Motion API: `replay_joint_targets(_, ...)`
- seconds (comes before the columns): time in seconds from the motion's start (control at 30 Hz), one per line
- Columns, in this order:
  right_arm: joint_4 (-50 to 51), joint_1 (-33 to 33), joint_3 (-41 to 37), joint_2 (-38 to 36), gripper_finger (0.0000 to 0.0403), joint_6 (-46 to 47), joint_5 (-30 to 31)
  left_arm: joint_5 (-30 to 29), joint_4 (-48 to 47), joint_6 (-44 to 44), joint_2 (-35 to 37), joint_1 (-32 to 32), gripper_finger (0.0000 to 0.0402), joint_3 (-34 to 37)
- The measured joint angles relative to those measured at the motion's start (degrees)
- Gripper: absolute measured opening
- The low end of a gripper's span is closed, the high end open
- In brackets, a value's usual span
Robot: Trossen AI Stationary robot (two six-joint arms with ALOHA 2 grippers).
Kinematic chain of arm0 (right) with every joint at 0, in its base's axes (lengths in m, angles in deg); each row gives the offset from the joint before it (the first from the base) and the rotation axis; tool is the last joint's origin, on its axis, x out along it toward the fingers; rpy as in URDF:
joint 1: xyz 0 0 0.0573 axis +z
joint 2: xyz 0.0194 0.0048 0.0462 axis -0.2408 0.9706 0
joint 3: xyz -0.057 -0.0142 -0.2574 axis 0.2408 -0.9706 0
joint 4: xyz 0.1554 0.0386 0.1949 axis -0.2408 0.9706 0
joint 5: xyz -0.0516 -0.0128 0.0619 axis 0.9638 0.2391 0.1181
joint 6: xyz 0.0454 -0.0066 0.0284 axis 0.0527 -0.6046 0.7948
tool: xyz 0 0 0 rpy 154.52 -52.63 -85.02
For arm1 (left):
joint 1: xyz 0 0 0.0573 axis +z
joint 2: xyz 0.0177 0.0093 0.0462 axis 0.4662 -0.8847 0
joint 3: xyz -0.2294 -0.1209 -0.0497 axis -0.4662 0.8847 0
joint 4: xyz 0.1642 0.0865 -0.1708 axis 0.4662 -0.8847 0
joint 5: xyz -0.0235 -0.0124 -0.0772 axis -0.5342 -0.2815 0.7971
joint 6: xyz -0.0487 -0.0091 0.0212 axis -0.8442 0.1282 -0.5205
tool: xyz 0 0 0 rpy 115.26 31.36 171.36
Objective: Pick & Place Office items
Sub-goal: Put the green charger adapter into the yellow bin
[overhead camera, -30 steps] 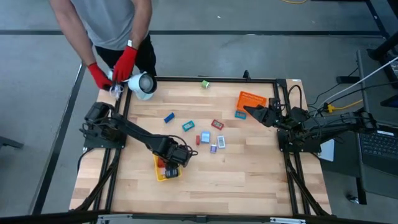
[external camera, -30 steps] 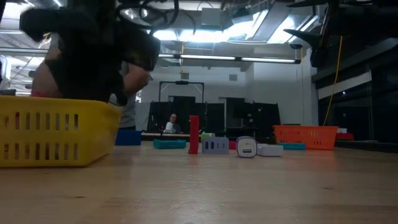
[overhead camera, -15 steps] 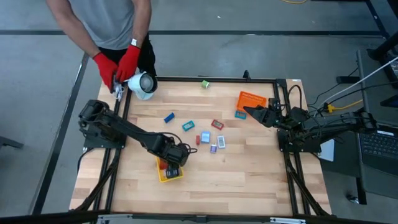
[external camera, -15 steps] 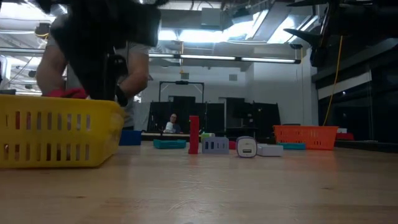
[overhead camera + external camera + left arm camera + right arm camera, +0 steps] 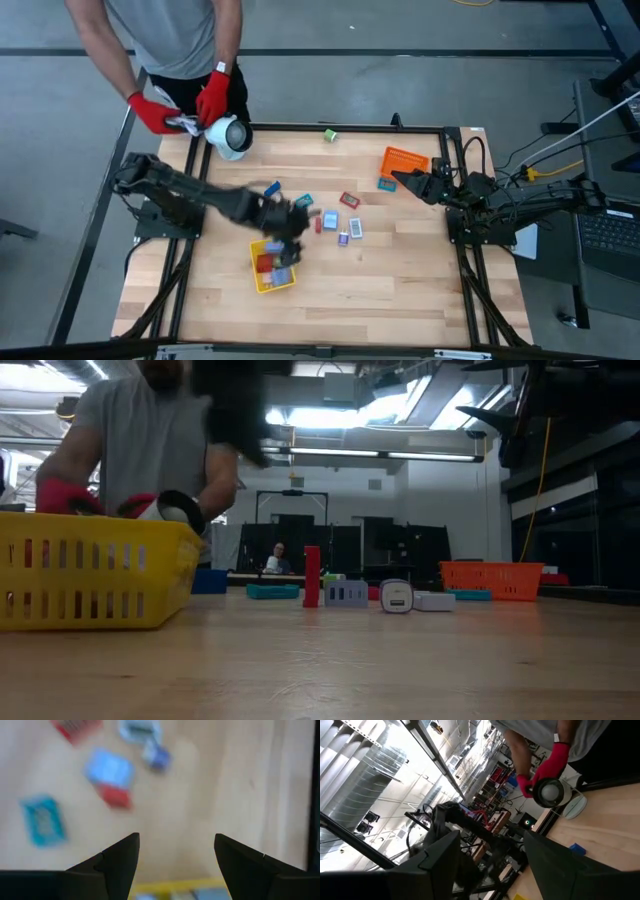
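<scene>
Left gripper (image 5: 297,215): fingers (image 5: 117,862) spread apart, nothing between them; it hangs over the table just beyond the yellow tray (image 5: 270,266).
Left wrist view only: blurred office items (image 5: 109,776) on bare wood ahead of the fingers.
Office items: most lie mid-table (image 5: 335,222); some sit in the yellow tray.
Change: the gripper has lifted out of the tray since the earlier frame.
Right gripper (image 5: 398,177): parted, empty, beside the orange tray (image 5: 405,160).
Person: red-gloved hands (image 5: 213,98) at the white device (image 5: 231,137).

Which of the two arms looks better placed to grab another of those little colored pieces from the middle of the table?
Probably the left. Its open, empty left gripper hangs by the yellow tray, right beside the scattered office items. The right gripper waits by the orange tray, farther from them.
</scene>
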Motion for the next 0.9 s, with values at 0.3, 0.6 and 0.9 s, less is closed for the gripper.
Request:
replay_joint_targets(0.3, -0.06, 0.0, 0.0, 0.0, 0.0226, 2.55, 1.29, 3.91, -1.12, 26.94, -5.2, 24.85, 0.0298, -11.62)
replay_joint_targets(0.6, -0.09, -0.07, -0.01, 0.01, 0.0226, 3.84, 2.59, 6.47, -12.97, 49.12, -20.44, 39.89, 0.0323, -27.59)
replay_joint_targets(0.9, -0.09, -0.07, 0.0, 0.0, 0.0226, 5.71, 2.8, 4.11, -15.52, 63.39, -35.4, 42.77, 0.0318, -45.24)
